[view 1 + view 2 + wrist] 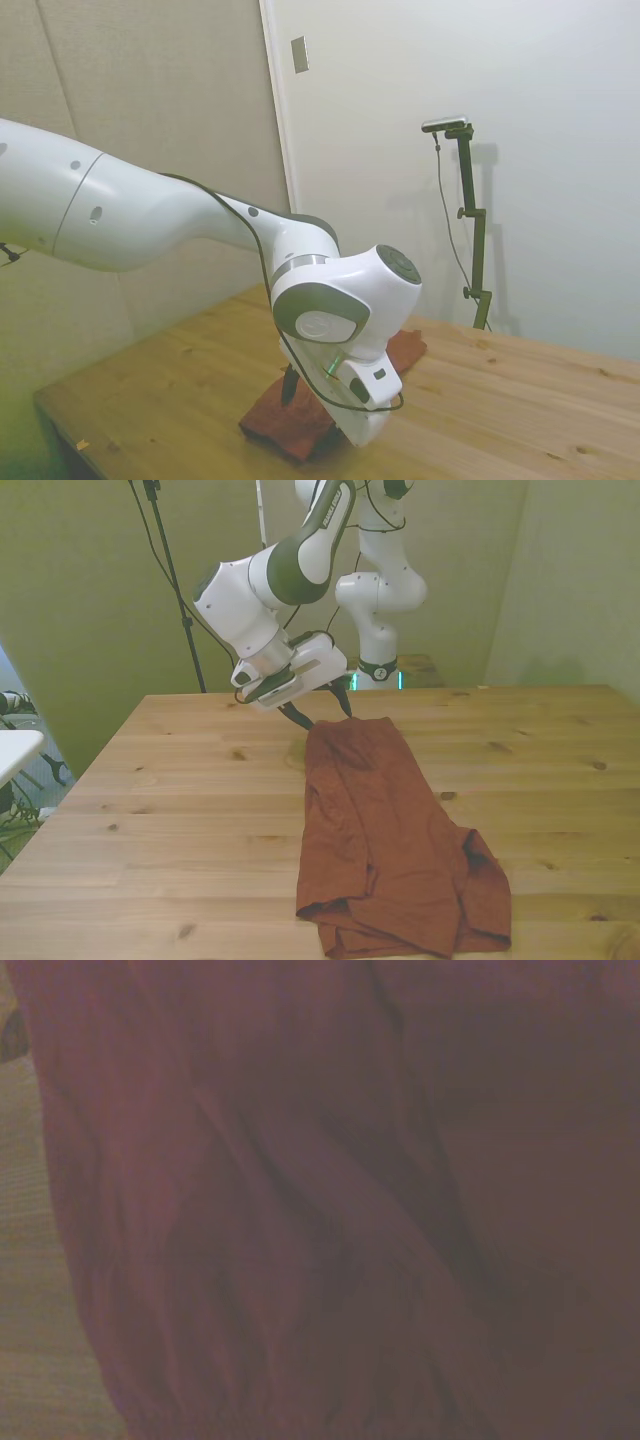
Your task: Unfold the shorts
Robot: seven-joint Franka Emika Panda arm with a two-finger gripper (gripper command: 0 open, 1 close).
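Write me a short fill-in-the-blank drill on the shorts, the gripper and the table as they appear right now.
1. The shorts lie on a table made of ____.
2. The colour of the shorts is rust-____.
3. The gripper is at the edge of the shorts that lies ____ from the front camera.
4. The wrist view is almost filled by the ____.

Missing words: wood; red; farthest; shorts

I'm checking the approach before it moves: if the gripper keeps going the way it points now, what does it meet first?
Probably the far edge of the shorts: the open gripper points down just above it, table underneath.
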